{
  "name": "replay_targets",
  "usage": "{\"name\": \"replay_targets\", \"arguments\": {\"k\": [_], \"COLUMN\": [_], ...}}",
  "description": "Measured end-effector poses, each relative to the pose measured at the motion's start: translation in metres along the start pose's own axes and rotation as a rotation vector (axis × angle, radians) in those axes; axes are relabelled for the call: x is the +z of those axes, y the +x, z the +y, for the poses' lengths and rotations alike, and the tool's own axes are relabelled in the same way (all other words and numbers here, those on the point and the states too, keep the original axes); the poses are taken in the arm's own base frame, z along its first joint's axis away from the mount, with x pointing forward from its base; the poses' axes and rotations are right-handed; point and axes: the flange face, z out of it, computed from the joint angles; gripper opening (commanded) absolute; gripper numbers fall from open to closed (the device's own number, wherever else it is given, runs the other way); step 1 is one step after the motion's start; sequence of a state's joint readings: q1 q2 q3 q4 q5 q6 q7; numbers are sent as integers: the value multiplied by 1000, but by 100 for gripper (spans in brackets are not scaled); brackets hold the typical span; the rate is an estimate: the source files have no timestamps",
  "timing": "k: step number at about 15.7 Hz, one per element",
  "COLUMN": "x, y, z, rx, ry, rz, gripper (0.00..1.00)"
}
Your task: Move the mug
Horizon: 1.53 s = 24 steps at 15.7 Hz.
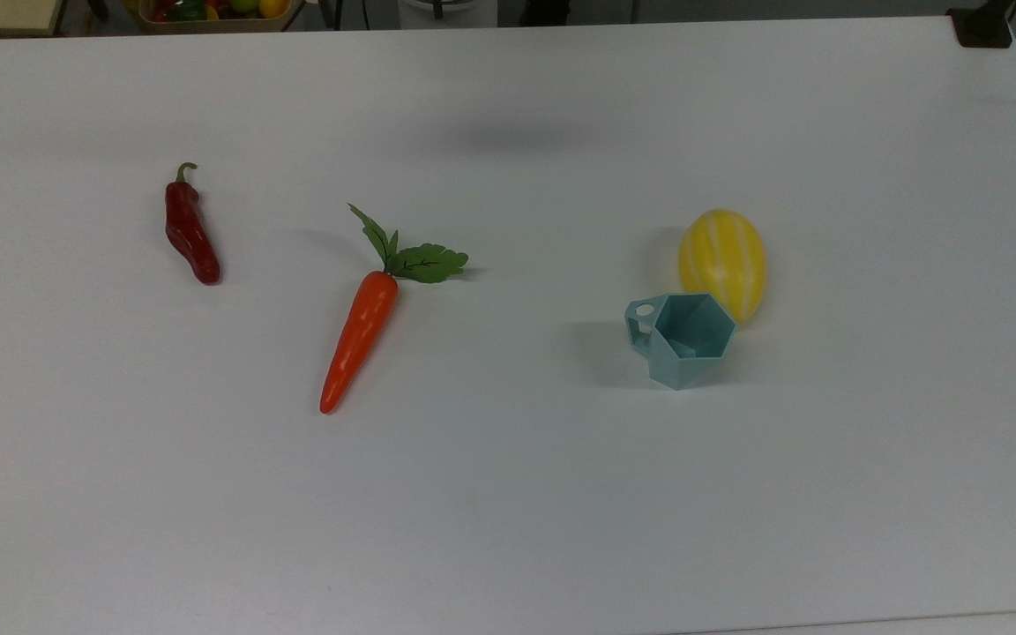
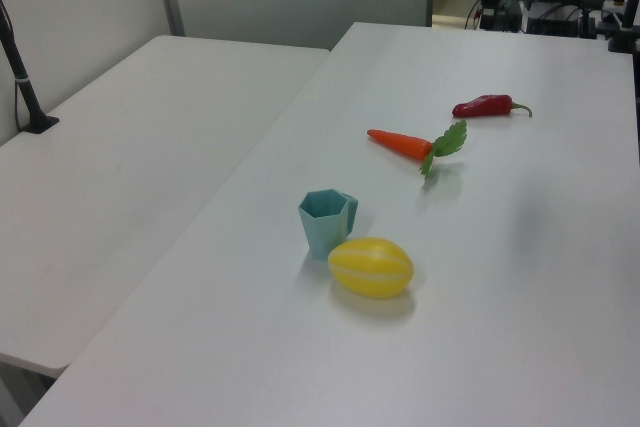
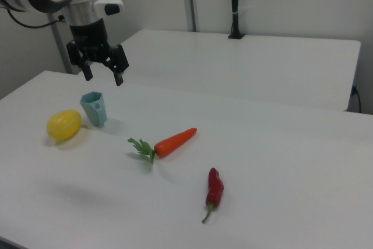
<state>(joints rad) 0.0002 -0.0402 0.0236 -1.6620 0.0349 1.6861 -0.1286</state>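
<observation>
- mug (image 1: 683, 339) upright on the bench (image 1: 508, 494), mid-depth, toward the top view's right edge; handle faces the carrot (image 1: 360, 339), so body facets are free to pinch.
- yellow melon (image 1: 723, 263) sits touching or just beside its rim; crowds that side.
- gripper (image 3: 103, 73) hangs well away from the mug, fingers spread, holding nothing.
- chili (image 1: 190, 233) well apart.

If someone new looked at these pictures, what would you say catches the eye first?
Likely the bright yellow melon beside the teal mug at the top view's right. Next, the orange carrot mid-table and the red chili further left. In the right view, the open tool only appears above the mug.
</observation>
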Motion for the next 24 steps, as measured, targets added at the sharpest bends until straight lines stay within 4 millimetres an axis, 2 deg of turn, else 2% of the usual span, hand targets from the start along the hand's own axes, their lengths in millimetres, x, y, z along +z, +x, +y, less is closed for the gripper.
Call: {"name": "replay_targets", "arguments": {"k": [7,9,12,17,24], "x": [2,5,17,42,74], "y": [0,2,7,17,52], "z": [-4,-13,-30,-36,-45], "rx": [-35,-70,-162,-336,-525], "ry": [1,4,9,22,37], "rz": [-3,-9,-30,-61,92], "gripper": [100,100,100,100,100]}}
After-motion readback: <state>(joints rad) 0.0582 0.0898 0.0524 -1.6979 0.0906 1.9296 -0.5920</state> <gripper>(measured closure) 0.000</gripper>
